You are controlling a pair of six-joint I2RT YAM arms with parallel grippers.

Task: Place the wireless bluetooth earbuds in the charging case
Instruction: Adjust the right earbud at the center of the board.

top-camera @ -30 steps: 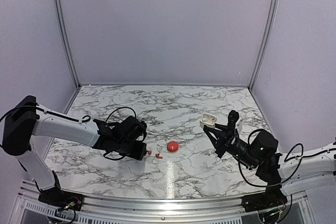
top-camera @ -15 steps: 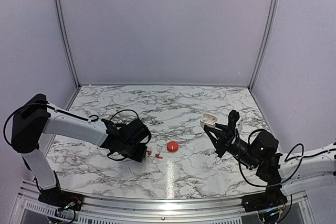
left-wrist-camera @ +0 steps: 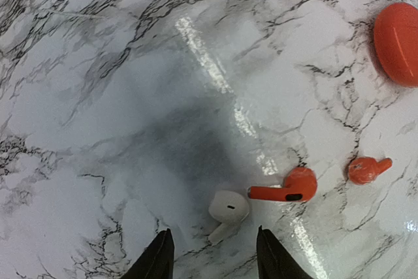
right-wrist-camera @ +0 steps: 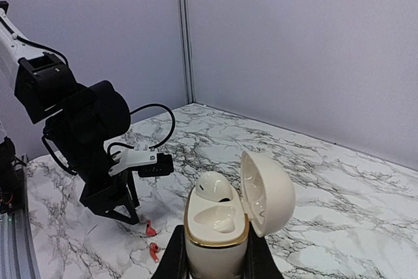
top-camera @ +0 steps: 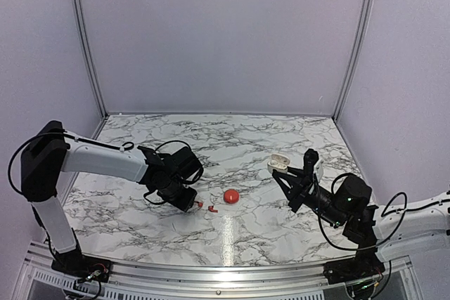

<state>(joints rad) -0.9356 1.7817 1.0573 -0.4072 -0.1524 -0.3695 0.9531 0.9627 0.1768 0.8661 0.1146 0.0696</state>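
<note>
My right gripper (top-camera: 283, 171) is shut on the white charging case (right-wrist-camera: 219, 233) and holds it upright above the table, lid (right-wrist-camera: 268, 191) open. One white earbud (right-wrist-camera: 214, 185) sits in the case and the slot beside it is empty. My left gripper (left-wrist-camera: 212, 258) is open, low over the marble. A second white earbud (left-wrist-camera: 228, 208) lies on the table between its fingertips, untouched. Two tiny red earbuds (left-wrist-camera: 290, 187) (left-wrist-camera: 366, 169) lie just to its right, also seen in the top view (top-camera: 200, 205) (top-camera: 211, 209).
A larger red rounded object (top-camera: 230, 196) lies on the marble right of the red earbuds, and also shows in the left wrist view (left-wrist-camera: 398, 44). Grey walls close the table at back and sides. A metal rail runs along the near edge (top-camera: 225, 270).
My left arm has swung its wrist round and brought the gripper a little closer to the red earbuds. The right arm and the case have stayed in place.
</note>
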